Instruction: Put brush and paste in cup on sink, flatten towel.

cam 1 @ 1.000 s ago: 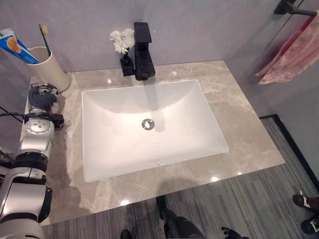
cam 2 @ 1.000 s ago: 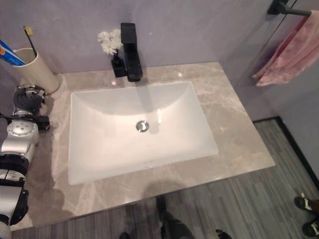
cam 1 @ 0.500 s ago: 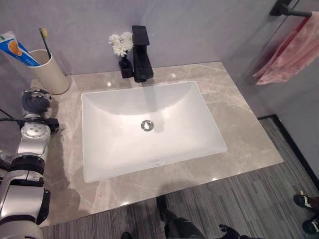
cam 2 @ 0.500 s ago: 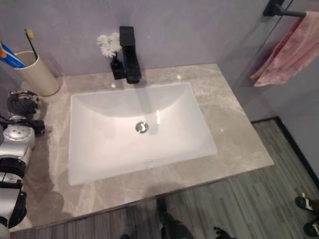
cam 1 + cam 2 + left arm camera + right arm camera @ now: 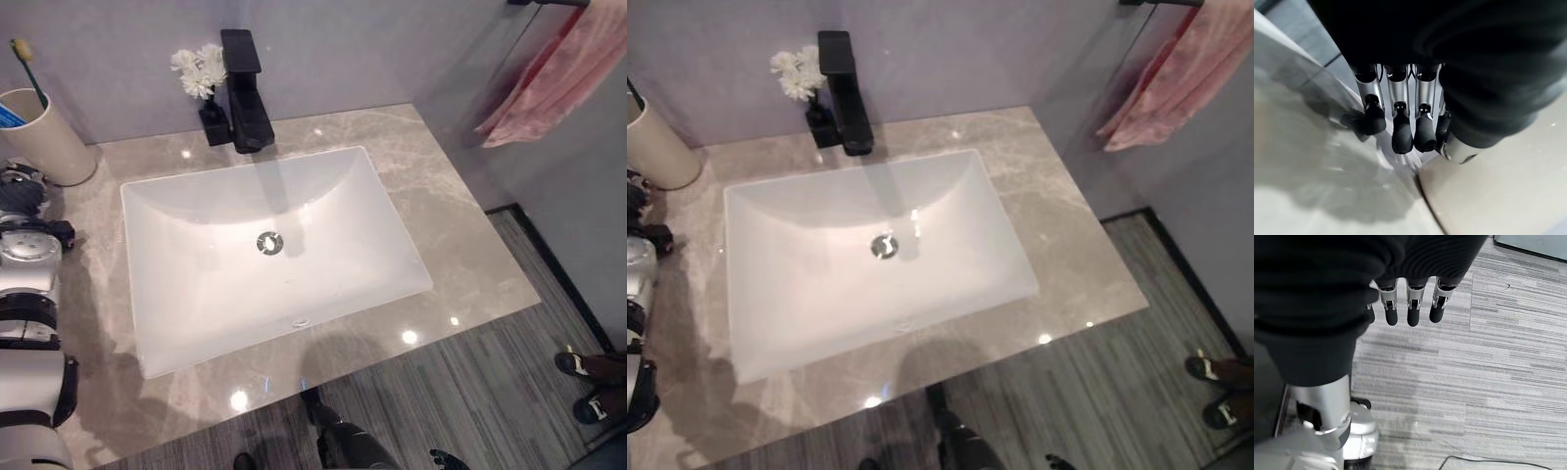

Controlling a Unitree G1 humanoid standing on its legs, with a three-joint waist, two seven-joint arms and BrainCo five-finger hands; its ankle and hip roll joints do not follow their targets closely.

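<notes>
Head camera has panned since a second ago, so everything sits further left in my view now; the things on the desk (image 5: 460, 245) themselves haven't moved. Cup (image 5: 41, 139) is at the back left corner of the desk, by the wall, upright. Brush (image 5: 25, 64) stands in it, bristle end up. Paste (image 5: 10, 116) is in the same cup, just a blue sliver at the frame edge now (a second ago the whole tube end showed). Sink (image 5: 250, 255) is in the middle, black faucet (image 5: 245, 93) behind it with the white flowers (image 5: 196, 70) just beside it.

My left hand (image 5: 22, 196) is low over the desk just in front of the cup, not touching it. It has pulled back a bit from the cup compared with a second ago. In the wrist view its fingers (image 5: 1400, 134) are curled nearly shut, holding nothing.

Right hand (image 5: 1408, 308) hangs down by my side over the grey floor (image 5: 1508, 357), fingers straight, empty.

Towel (image 5: 563, 73), pink, hangs from the dark bar at the right wall, bunched and slanting, well apart from both hands.
</notes>
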